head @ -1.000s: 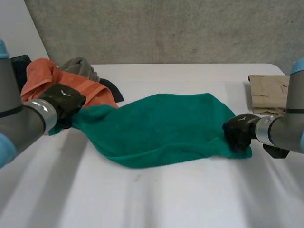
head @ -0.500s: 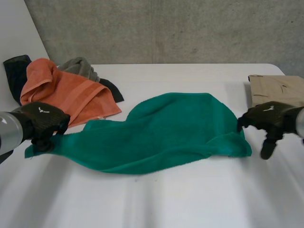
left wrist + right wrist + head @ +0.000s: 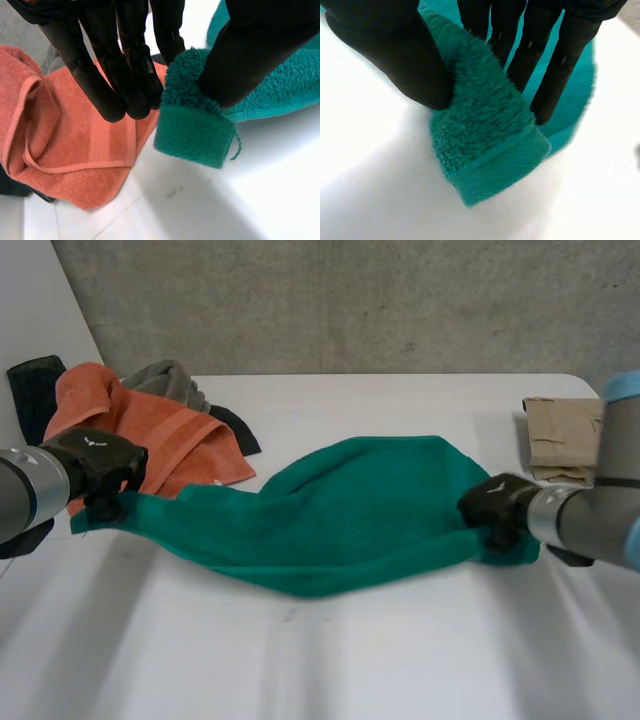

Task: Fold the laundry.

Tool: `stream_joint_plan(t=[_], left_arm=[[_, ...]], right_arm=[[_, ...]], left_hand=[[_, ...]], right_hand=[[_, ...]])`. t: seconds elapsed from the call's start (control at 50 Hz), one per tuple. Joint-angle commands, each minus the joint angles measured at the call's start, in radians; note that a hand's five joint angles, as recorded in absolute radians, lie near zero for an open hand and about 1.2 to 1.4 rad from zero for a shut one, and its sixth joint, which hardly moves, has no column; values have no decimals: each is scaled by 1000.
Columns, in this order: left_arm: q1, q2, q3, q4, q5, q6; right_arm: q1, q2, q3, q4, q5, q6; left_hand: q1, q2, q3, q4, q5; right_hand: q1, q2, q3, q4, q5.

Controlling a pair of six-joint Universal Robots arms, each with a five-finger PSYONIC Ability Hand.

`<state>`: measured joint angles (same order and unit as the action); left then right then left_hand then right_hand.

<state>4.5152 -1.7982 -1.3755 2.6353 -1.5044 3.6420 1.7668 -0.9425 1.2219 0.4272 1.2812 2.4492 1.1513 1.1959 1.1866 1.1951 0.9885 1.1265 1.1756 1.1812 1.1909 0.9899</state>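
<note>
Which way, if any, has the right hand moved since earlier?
Yes: the right hand moved away from the folded beige garment onto the green terry towel's corner.

Beige garment [image 3: 555, 435] partly behind right arm [image 3: 600, 525]; dark cloth [image 3: 30, 380] partly under orange towel [image 3: 150, 440].

Towel [image 3: 340, 510] lies between cloth heap [image 3: 150, 435] and folded garment [image 3: 560, 430]

No legible text, numbers, labels or brands on anything. Only marking: small white emblem [image 3: 90, 441] on the back of each robot hand [image 3: 97, 456], too small to read.
</note>
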Motion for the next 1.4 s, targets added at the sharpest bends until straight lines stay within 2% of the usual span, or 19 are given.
stream_joint_plan(t=[0.02, 0.08, 0.18, 0.26, 0.38, 0.44, 0.54, 0.56, 0.62, 0.64, 0.7, 0.74, 0.82, 0.9, 1.08, 1.22, 1.4], left_arm=[[15, 51, -69, -82, 12, 44], [28, 80, -94, -135, 18, 118], [53, 120, -134, -198, 42, 254], [36, 99, -140, -190, 43, 289], [-8, -79, -64, -141, 3, 279], [-34, -199, 51, -109, -56, 276], [-83, -342, 347, -113, -151, 268], [-102, -369, 474, -113, -180, 264], [-128, -382, 677, -101, -201, 241], [-139, -385, 799, -65, -201, 212], [-145, -377, 940, 40, -194, 144], [-142, -348, 995, 170, -186, 61], [-134, -297, 952, 377, -166, -31], [-131, -282, 863, 428, -152, -40], [-122, -306, 658, 450, -163, -56], [-134, -360, 509, 454, -183, -69], [-186, -460, 296, 433, -211, -62]], right_arm=[[-154, -320, 94, 72, -52, -79], [-216, -332, 84, 186, -68, -154], [-247, -344, 80, 473, -53, -404], [-239, -332, 105, 536, -42, -478], [-164, -231, 122, 401, -33, -447], [-127, -164, 85, 335, 3, -441], [-81, -78, -125, 237, 102, -391], [-72, -58, -231, 184, 140, -331], [-69, -38, -390, 67, 184, -196], [-73, -35, -474, -35, 207, -86], [-86, -45, -541, -171, 222, 39], [-95, -71, -541, -318, 228, 147], [-95, -123, -475, -513, 227, 212], [-92, -153, -397, -610, 215, 208], [-78, -127, -294, -574, 144, 206], [-58, -50, -193, -518, 80, 195], [-98, 11, 19, -430, 56, 47]], left_hand=[[245, 200, 210, 201, 233], [245, 200, 210, 201, 233], [245, 200, 210, 201, 233], [245, 200, 210, 201, 233], [245, 200, 210, 201, 233], [245, 200, 210, 201, 233], [245, 200, 210, 201, 233], [245, 200, 210, 201, 233], [245, 200, 210, 201, 233], [245, 200, 210, 201, 233], [245, 200, 210, 201, 233], [245, 200, 210, 201, 233], [245, 200, 210, 201, 233], [245, 200, 210, 201, 233], [245, 200, 210, 201, 233], [245, 200, 210, 201, 233], [245, 200, 210, 201, 233]], right_hand=[[270, 221, 215, 205, 232], [270, 221, 215, 205, 232], [270, 221, 215, 205, 232], [270, 221, 215, 205, 232], [270, 221, 215, 205, 232], [270, 221, 215, 205, 232], [270, 221, 215, 205, 232], [270, 221, 215, 205, 232], [270, 221, 215, 205, 232], [270, 221, 215, 205, 232], [270, 221, 215, 205, 232], [270, 221, 215, 205, 232], [270, 221, 215, 205, 232], [270, 221, 215, 205, 232], [270, 221, 215, 205, 232], [270, 221, 215, 205, 232], [270, 221, 215, 205, 232]])
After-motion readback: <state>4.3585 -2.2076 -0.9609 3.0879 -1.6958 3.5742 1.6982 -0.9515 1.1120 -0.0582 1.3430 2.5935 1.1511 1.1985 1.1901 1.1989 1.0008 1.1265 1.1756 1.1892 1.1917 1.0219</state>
